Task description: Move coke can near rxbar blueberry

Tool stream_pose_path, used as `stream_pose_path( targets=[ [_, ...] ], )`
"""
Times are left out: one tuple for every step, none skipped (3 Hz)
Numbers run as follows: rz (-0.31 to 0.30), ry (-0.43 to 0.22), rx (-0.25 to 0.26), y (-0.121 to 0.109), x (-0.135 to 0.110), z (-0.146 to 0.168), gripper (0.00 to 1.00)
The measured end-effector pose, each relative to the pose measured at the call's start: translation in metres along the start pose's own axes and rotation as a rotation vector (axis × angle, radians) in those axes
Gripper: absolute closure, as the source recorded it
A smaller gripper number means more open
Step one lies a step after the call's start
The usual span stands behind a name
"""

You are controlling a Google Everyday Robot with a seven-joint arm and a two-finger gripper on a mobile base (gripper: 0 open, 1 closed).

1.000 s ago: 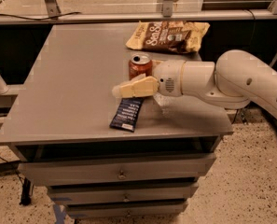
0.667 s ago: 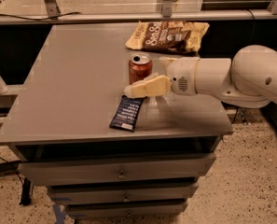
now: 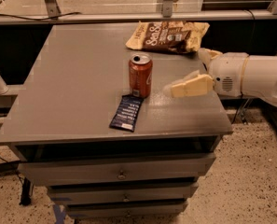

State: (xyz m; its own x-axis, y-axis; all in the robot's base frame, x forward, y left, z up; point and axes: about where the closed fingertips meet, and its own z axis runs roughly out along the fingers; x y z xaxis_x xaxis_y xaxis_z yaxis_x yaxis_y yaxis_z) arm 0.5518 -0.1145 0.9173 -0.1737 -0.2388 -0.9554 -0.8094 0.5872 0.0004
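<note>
The coke can (image 3: pixel 140 75), red with a silver top, stands upright on the grey table (image 3: pixel 72 87), touching or just behind the far end of the rxbar blueberry (image 3: pixel 127 112). The bar is a flat dark blue wrapper lying near the table's front edge. My gripper (image 3: pixel 184 71) is to the right of the can, a short way off it and above the table's right side. It is open and empty, with one cream finger (image 3: pixel 191 85) pointing toward the can.
A brown-and-yellow snack bag (image 3: pixel 168 34) lies at the back of the table, behind the can and the gripper. Drawers (image 3: pixel 119 171) sit under the tabletop. A rail (image 3: pixel 105 17) runs behind the table.
The gripper has pulled back to the right, away from the coke can. The can stays standing next to the bar.
</note>
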Motion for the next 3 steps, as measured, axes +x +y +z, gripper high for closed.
stream_pose_path(
  targets=[
    [-0.021,-0.004,0.014,-0.004,0.0,-0.009,0.0],
    [-0.047,-0.006,-0.056,-0.005,-0.001,0.011,0.0],
    [-0.126,0.01,-0.134,-0.02,-0.017,0.02,0.0]
  ],
)
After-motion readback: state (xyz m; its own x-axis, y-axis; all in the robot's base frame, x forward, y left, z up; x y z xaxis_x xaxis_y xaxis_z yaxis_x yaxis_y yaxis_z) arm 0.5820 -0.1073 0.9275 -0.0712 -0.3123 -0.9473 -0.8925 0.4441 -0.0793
